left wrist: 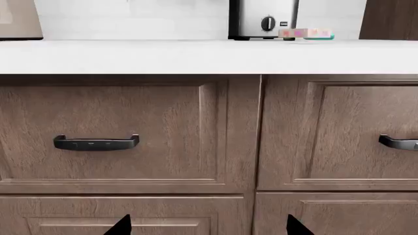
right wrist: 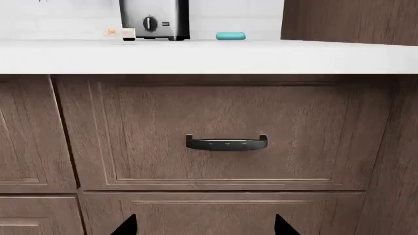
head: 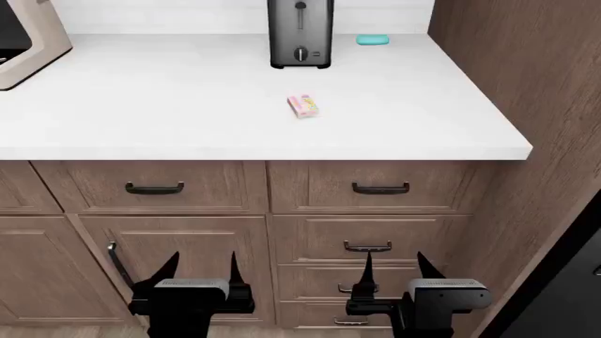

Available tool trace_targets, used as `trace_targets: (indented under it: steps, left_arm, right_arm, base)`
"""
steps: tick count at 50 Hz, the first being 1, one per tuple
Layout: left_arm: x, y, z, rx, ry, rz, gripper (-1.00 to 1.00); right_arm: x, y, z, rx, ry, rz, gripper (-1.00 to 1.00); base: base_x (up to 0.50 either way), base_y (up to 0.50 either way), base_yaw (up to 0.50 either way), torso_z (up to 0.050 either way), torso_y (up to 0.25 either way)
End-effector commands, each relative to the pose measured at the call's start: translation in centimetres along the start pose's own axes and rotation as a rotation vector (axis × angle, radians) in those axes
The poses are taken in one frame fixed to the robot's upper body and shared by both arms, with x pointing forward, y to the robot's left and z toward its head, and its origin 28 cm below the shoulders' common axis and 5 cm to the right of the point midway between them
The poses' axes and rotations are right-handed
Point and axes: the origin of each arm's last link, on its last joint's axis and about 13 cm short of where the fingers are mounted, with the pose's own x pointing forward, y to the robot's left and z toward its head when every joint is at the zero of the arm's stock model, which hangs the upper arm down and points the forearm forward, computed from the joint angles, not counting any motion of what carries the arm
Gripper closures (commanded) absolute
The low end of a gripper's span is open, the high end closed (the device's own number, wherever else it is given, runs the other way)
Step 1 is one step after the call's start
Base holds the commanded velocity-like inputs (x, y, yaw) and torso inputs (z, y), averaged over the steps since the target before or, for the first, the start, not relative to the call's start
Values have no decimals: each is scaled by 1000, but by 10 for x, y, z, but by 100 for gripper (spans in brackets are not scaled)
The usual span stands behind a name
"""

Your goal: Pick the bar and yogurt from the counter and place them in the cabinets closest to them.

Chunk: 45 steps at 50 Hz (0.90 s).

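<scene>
The pink wrapped bar (head: 302,106) lies flat on the white counter (head: 188,127), in front of the toaster (head: 300,34). It shows small in the left wrist view (left wrist: 306,33) and the right wrist view (right wrist: 121,33). The yogurt cup is out of view. My left gripper (head: 200,264) is open and empty, low in front of the lower cabinet doors; its fingertips (left wrist: 121,226) show wide apart. My right gripper (head: 393,262) is open and empty in front of the right-hand drawers; its fingertips (right wrist: 127,226) are also wide apart.
A teal rounded block (head: 373,40) lies at the back right of the counter. A beige appliance (head: 24,42) stands at the far left. Drawers with black handles (head: 155,188) (head: 381,187) sit under the counter edge. A tall wood panel (head: 526,77) bounds the right.
</scene>
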Motion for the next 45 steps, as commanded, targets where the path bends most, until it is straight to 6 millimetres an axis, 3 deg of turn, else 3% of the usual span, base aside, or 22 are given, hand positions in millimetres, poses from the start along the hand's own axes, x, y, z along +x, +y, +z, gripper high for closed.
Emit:
trace_targets:
  steps: [1, 8, 16, 25, 31, 45]
  left_arm:
    - [-1, 0, 1, -1, -10, -6, -100]
    - [-8, 3, 12, -17, -82, -41, -100]
    - [20, 17, 103, -21, -316, -18, -100]
    - [25, 23, 170, 3, -495, 1, -100]
    - [16, 25, 176, 14, -499, -15, -100]
    - [20, 25, 179, 57, -477, 51, -100]
  right_arm:
    - [0, 0, 0, 4, 3, 2, -100]
    - [-2, 0, 9, 31, -20, 9, -100]
    - [10, -3, 100, 4, -204, 16, -100]
    - [4, -4, 171, -10, -381, 0, -100]
    - [-8, -10, 176, 22, -371, 17, -100]
    - [-11, -6, 176, -4, -361, 36, -100]
  base:
    - [0, 0, 0, 0, 0]
    - [0, 0, 0, 25, 0]
    - [0, 0, 0, 50, 0]
    - [0, 0, 0, 50, 0]
    - [0, 5, 0, 50, 0]
    - [212, 500, 0, 0, 0]
